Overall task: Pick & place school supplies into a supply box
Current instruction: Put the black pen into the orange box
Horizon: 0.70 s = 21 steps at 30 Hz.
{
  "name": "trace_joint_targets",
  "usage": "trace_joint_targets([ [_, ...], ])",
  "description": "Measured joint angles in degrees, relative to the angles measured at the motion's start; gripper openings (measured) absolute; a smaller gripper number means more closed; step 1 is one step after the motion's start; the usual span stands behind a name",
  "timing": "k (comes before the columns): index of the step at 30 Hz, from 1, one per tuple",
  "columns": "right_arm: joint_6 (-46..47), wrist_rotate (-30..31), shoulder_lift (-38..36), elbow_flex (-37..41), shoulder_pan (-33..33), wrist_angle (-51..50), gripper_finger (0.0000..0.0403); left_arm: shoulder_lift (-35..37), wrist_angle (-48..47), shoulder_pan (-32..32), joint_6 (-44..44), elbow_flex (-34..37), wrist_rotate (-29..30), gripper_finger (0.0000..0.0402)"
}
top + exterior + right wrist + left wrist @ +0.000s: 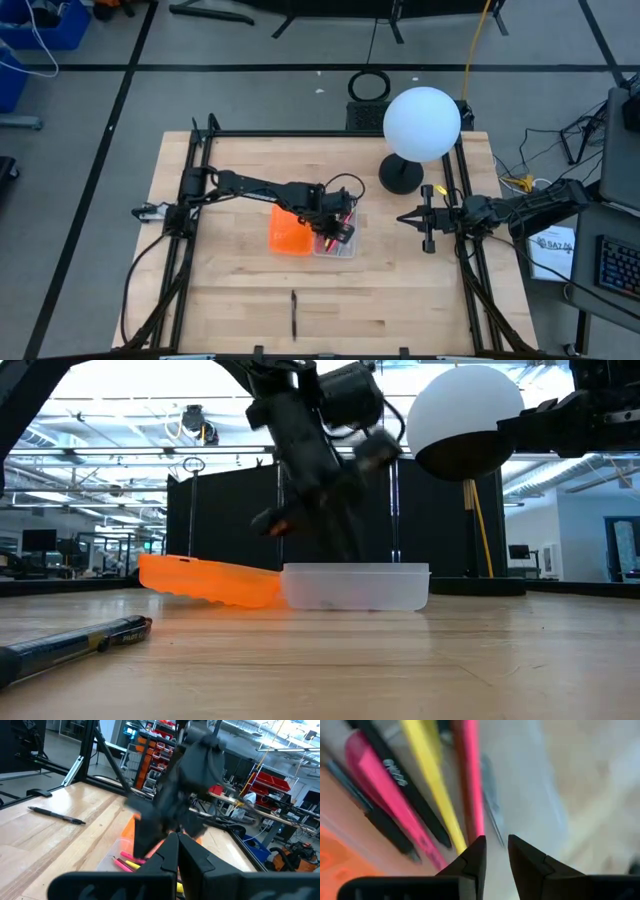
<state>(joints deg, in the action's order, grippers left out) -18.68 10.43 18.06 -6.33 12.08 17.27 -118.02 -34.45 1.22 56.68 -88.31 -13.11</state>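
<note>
The clear supply box (338,243) (355,587) stands mid-table beside an orange perforated piece (290,232) (210,580). Inside the box lie a pink pen (380,785), a black pen (405,785), a yellow pencil (432,780) and a red pen (471,780), side by side. My left gripper (495,847) (338,225) hangs over the box, pointing steeply down, its fingers slightly open with nothing between them. Another black pen (294,315) (70,643) lies flat near the table's front edge. My right gripper (428,222) (178,845) waits shut at the right side. My left gripper has one fingertip (479,845) right at the red pen's near end (476,827). I cannot tell whether the two touch. The pen lies in the box, not between the fingers.
A white globe lamp (422,125) (465,410) on a black base (400,175) stands at the far right of the table. A black metal frame (200,140) runs along the table's edges. Bare wood lies between the box and the loose black pen.
</note>
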Motion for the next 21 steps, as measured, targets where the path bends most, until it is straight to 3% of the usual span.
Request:
trace_joint_targets([
  [3,0.8,0.0,0.0,0.0,0.0,0.0,0.0000,4.6,-0.9,-0.1,-12.6,0.0,1.7,0.0087],
  [7,3.3,-0.1,0.0,0.0,0.0,-0.5,0.0000,14.5,-4.1,-1.1,-29.5,0.0,17.9,0.0080],
  [11,4.3,-0.1,0.0,0.0,0.0,-1.0,0.0000,26.3,-5.4,-0.9,-45.5,-0.1,27.1,0.0042],
  [13,3.7,-0.1,0.0,0.0,0.0,-1.0,0.0000,32.1,-5.6,-0.9,-54.6,0.2,27.5,0.0014],
  [17,2.9,-0.1,0.0,0.0,0.0,-1.0,0.0000,43.0,0.2,-2.8,-71.6,7.8,20.9,0.0007],
  [21,2.8,-0.1,0.0,0.0,0.0,-1.0,0.0000,53.8,2.1,-4.2,-71.5,18.9,23.0,0.0004],
])
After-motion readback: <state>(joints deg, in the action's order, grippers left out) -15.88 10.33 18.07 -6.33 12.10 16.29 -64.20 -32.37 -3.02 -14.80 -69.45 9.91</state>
